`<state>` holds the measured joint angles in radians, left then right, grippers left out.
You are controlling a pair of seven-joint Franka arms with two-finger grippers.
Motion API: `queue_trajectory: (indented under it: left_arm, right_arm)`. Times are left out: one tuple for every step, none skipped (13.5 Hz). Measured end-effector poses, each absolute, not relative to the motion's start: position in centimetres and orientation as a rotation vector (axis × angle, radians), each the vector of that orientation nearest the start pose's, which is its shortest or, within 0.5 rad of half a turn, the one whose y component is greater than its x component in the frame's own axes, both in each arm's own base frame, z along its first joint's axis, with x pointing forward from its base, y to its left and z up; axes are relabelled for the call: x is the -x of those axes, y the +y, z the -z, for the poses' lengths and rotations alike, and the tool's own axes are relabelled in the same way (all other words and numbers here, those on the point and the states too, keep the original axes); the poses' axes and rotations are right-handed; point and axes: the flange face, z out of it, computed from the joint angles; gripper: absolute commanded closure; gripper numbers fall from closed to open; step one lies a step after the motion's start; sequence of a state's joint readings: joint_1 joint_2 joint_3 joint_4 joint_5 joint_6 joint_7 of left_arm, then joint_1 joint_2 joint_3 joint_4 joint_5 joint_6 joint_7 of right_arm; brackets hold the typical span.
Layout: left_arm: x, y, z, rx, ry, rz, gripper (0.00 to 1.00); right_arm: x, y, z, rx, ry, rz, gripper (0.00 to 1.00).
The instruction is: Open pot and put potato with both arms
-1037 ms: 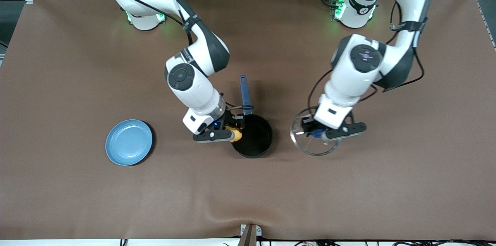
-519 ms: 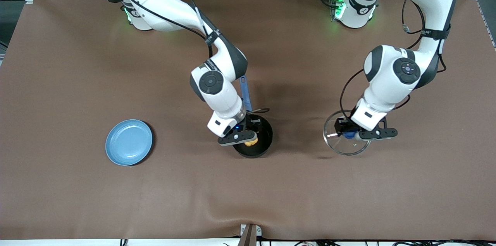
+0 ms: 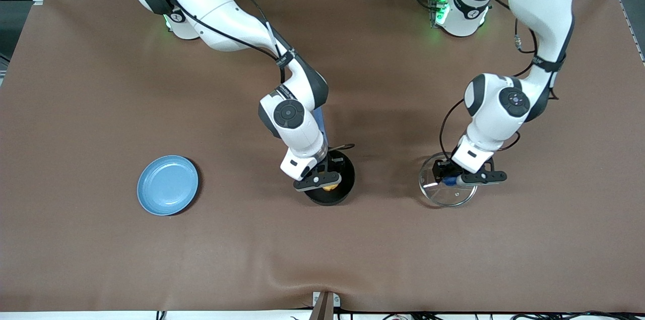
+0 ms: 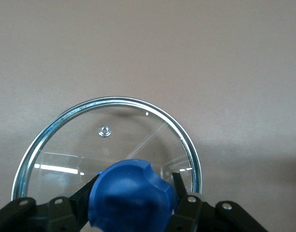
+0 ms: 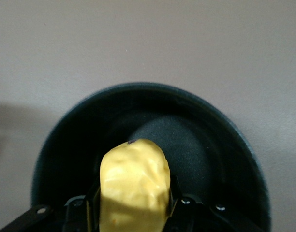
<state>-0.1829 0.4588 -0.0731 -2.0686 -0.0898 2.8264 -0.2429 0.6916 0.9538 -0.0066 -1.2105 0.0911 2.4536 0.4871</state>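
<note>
The black pot [image 3: 343, 179] stands open mid-table, its blue handle [image 3: 323, 131] mostly hidden under the right arm. My right gripper [image 3: 324, 182] is shut on the yellow potato [image 3: 330, 188] and holds it over the pot's inside. In the right wrist view the potato [image 5: 134, 183] sits between the fingers above the pot's dark floor [image 5: 201, 145]. My left gripper [image 3: 456, 179] is shut on the blue knob [image 4: 131, 195] of the glass lid [image 3: 437, 191], beside the pot toward the left arm's end. The lid's steel rim [image 4: 109, 101] is low at the table; I cannot tell if it touches.
A light-blue round plate [image 3: 168, 185] lies on the brown table cover toward the right arm's end, apart from the pot. A metal bracket [image 3: 324, 302] sits at the table's edge nearest the front camera.
My right gripper has carried the potato from beside the pot's rim to over its inside. My left gripper has carried the lid farther from the pot, toward the left arm's end.
</note>
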Motion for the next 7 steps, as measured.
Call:
queue_trajectory:
  left_arm:
    - [-59.9,-15.0,-23.2,3.250,-0.113,0.441,0.98]
    - [-59.9,-14.9,-22.9,3.249,-0.101,0.436,0.98]
    - [-59.9,-14.8,-22.8,3.248,-0.096,0.435,0.98]
    - [-60.0,-14.7,-22.8,3.247,-0.096,0.435,0.95]
    - [-60.0,-14.6,-22.8,3.246,-0.094,0.435,0.82]
    - [-60.0,-14.5,-22.7,3.246,-0.090,0.433,0.79]
    - [-59.9,-14.5,-22.6,3.245,-0.079,0.429,0.69]
  right_arm:
    - [-60.5,49.9,-21.7,2.909,-0.205,0.303,1.00]
    - [-60.3,50.1,-21.1,2.910,-0.207,0.304,1.00]
    - [-60.1,50.2,-20.5,2.910,-0.203,0.306,1.00]
    - [-60.1,50.3,-20.1,2.908,-0.199,0.309,1.00]
    - [-60.0,50.4,-19.9,2.907,-0.197,0.312,1.00]
    - [-60.1,50.4,-19.9,2.907,-0.196,0.313,0.70]
    - [-60.2,50.3,-19.9,2.907,-0.195,0.316,0.15]
